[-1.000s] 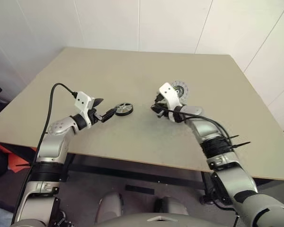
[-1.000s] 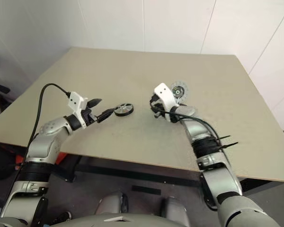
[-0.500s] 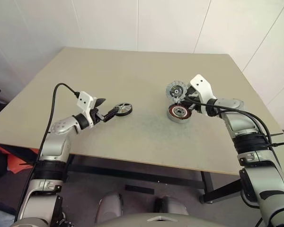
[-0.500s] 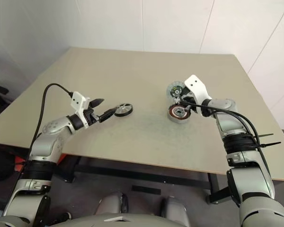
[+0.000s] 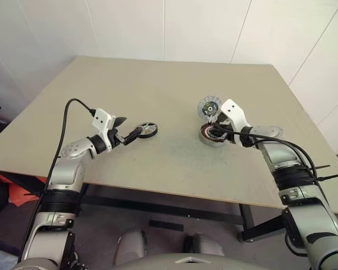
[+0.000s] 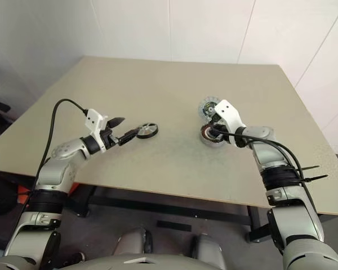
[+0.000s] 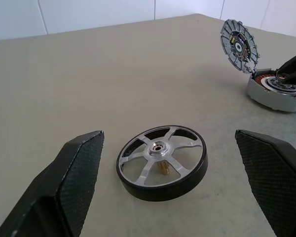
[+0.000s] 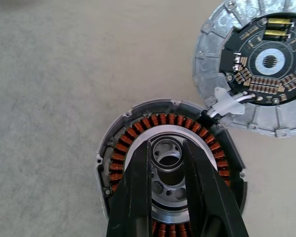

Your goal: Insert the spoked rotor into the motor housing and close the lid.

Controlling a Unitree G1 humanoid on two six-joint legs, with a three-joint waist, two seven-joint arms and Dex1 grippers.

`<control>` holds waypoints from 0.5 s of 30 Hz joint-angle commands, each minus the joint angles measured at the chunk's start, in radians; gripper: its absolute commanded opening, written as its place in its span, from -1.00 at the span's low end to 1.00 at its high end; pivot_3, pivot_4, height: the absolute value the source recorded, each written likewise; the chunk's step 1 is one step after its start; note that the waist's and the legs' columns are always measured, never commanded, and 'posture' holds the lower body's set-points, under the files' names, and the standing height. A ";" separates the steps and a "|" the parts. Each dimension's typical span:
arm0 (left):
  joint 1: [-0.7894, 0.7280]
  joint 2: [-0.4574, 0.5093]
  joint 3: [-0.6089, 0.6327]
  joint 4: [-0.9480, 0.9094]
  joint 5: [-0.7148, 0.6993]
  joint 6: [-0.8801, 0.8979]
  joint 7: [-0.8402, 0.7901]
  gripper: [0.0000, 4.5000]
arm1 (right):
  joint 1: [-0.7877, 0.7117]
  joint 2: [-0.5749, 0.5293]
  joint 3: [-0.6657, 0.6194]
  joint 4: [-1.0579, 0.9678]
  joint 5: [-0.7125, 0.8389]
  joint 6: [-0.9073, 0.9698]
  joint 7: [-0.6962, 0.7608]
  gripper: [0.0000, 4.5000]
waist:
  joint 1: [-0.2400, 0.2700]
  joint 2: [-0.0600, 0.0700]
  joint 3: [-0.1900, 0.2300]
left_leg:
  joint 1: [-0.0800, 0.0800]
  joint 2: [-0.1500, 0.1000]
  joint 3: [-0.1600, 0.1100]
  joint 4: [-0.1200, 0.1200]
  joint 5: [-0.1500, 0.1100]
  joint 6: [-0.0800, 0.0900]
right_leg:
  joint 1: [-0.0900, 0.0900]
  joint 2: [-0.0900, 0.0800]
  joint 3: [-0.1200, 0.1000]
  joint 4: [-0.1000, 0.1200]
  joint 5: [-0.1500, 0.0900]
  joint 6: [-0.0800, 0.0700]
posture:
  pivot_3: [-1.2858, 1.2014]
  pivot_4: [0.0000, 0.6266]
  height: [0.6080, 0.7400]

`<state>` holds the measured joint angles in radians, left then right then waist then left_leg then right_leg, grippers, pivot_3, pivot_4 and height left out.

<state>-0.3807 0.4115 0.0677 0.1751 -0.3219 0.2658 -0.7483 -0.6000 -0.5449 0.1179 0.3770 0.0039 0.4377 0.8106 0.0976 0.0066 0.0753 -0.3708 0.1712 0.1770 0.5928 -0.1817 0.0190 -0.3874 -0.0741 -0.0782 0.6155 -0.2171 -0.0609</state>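
Note:
The spoked rotor, black-rimmed with silvery spokes, lies flat on the table between the wide-apart fingers of my left gripper, which is open and not touching it. To the right stands the motor housing, a silvery cup with copper windings. Its lid is tilted up beside it, joined by white wires, its dark circuit face showing. My right gripper reaches down into the housing, its two narrow fingers closed on a small metal ring at the central hub.
Everything lies on a beige table set against white walls. A black cable loops over my left arm. The table's front edge runs close below both arms.
My right arm has swung out to the right, uncovering the housing, and its gripper has moved across to the housing's hub. The left gripper and the rotor have not moved.

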 commanded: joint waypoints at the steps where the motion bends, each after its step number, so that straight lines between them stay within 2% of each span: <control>1: -0.020 0.009 0.005 -0.015 0.004 -0.023 -0.002 1.00 | -0.004 0.001 -0.006 0.019 0.004 -0.022 -0.003 -0.73 | 0.000 0.000 0.000 | 0.000 0.000 0.000 0.000 0.000 0.000 | 0.000 0.000 0.000 0.000 0.000 0.000 | 0.03 -1.00 1.00; 15: -0.016 0.008 0.007 -0.016 0.010 -0.023 -0.004 1.00 | -0.015 -0.038 -0.022 0.044 -0.006 -0.049 -0.019 -0.73 | 0.002 0.000 0.000 | 0.001 0.000 0.000 0.002 0.000 0.000 | 0.002 0.000 0.000 0.000 -0.001 0.002 | 0.03 -1.00 1.00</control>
<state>-0.3806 0.4117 0.0678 0.1763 -0.3102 0.2614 -0.7511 -0.6032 -0.5561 0.1211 0.4287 0.0033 0.3922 0.8005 0.0996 0.0065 0.0752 -0.3695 0.1711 0.1767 0.5946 -0.1818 0.0193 -0.3852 -0.0743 -0.0783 0.6155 -0.2183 -0.0590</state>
